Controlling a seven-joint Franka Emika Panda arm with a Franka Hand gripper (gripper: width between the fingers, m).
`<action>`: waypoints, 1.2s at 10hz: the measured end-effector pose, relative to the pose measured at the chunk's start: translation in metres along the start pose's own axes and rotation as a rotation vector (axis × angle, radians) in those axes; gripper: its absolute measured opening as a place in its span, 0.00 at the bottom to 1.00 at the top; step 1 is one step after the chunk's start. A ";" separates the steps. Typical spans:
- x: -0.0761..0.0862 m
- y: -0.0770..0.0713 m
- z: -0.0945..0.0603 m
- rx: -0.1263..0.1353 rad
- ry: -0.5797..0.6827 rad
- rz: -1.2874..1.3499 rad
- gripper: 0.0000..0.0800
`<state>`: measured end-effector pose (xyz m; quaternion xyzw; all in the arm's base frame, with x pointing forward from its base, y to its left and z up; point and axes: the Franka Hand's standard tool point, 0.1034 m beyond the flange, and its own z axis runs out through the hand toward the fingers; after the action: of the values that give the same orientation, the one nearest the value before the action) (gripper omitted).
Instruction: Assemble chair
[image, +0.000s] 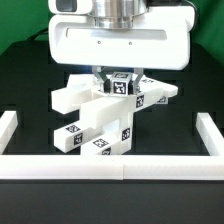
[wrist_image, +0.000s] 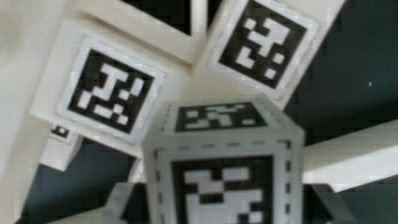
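The chair's white tagged parts stand joined together in the middle of the table in the exterior view: a long block (image: 98, 128) slanting toward the front, a blocky piece (image: 76, 97) at the exterior view's left, and a flat piece (image: 156, 95) at the right. My gripper (image: 120, 80) hangs straight above them and is shut on a small upright tagged part (image: 123, 87). In the wrist view this part (wrist_image: 222, 150) sits between my gripper's (wrist_image: 222, 205) grey fingers (wrist_image: 139, 197). Behind it are a tagged panel (wrist_image: 107, 88) and another tagged piece (wrist_image: 267, 40).
A long low white border rail (image: 110, 167) runs along the front, with side rails at the exterior view's left (image: 8, 128) and right (image: 212, 135). The table surface is black and the backdrop green. The arm's large white hand (image: 118, 45) hides part of the table and backdrop behind the parts.
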<state>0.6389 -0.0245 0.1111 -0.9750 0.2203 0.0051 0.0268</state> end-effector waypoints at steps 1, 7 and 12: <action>0.000 0.000 0.000 0.000 0.000 0.081 0.35; 0.000 0.000 0.001 0.000 -0.002 0.489 0.35; 0.001 0.001 0.002 0.026 -0.009 0.826 0.35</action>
<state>0.6397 -0.0255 0.1092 -0.8041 0.5932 0.0168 0.0356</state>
